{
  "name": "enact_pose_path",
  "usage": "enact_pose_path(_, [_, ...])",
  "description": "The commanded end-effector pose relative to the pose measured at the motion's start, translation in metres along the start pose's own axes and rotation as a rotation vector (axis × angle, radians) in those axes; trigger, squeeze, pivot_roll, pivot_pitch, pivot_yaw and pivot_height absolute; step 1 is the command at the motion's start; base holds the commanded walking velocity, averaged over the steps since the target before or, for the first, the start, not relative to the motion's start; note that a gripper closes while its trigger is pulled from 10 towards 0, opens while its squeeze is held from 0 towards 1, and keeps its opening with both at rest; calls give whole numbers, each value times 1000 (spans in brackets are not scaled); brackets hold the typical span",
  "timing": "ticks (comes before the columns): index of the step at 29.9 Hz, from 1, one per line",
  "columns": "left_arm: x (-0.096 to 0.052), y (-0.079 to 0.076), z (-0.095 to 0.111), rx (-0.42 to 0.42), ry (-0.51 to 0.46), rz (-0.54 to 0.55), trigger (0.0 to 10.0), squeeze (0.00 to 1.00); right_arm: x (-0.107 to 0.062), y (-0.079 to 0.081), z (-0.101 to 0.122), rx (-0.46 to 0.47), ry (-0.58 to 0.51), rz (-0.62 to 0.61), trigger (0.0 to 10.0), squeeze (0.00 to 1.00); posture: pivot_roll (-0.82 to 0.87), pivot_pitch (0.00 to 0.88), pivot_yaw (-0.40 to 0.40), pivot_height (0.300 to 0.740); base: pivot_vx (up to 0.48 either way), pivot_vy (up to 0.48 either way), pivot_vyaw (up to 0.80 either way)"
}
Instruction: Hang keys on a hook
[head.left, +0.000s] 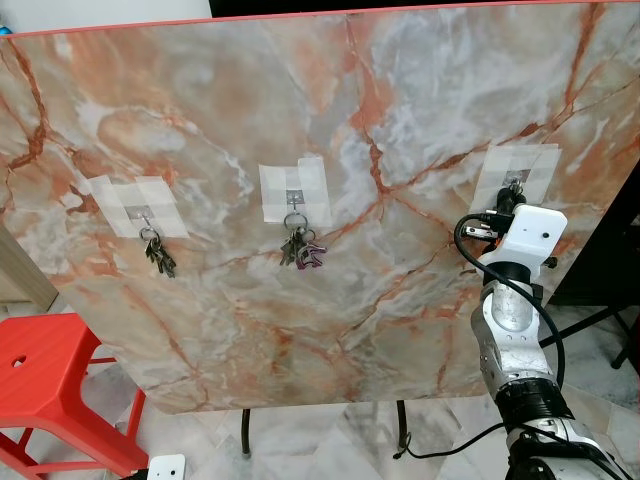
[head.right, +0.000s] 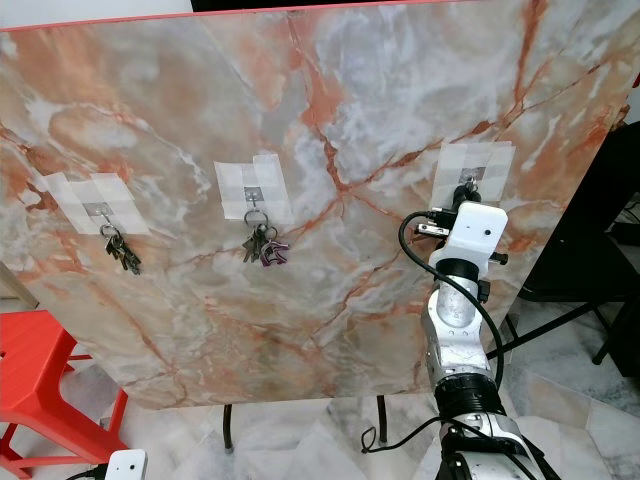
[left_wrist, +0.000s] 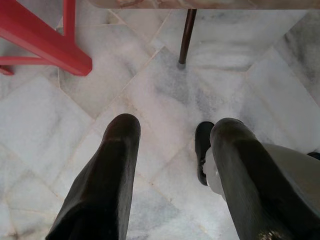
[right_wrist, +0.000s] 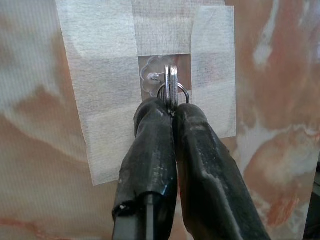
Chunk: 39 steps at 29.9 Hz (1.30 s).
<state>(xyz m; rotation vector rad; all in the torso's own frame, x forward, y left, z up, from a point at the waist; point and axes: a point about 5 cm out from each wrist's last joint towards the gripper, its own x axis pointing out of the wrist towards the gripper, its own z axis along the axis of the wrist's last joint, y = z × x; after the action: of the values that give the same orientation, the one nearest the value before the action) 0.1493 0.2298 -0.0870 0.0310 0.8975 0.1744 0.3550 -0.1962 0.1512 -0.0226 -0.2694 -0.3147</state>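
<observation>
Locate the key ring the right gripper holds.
Key ring sits pinched in the right gripper, at the rightmost hook on the marble board, right of two hung bunches.

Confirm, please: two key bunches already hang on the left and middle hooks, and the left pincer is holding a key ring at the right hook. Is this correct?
Not quite: it is the right pincer, not the left, that is shut on the key ring at the right hook, as the right wrist view shows. The two key bunches do hang on the left and middle hooks.

bright, even light; sharp frames
</observation>
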Motion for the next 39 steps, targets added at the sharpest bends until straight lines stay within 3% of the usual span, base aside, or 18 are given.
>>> enact_pose_path(1, [-1, 3, -1, 21, 3, 1, 10000, 0, 4, -2, 2, 7, 5, -8, 10000, 0, 42, 0, 54, 740, 0, 0, 0])
enact_pose_path(18, [-1, 4, -1, 25, 3, 2, 10000, 0, -14, 1, -12, 13, 42, 7, 10000, 0, 42, 0, 52, 740, 0, 0, 0])
enact_pose_path(32, [-1, 3, -2, 28, 5, 2, 10000, 0, -14, 1, -12, 9, 44, 11, 10000, 0, 41, 0, 51, 740, 0, 0, 0])
enact_pose_path(39, [-1, 3, -2, 29, 9, 4, 10000, 0, -12, 9, 16, -30, -135, 77, 10000, 0, 39, 0, 52, 740, 0, 0, 0])
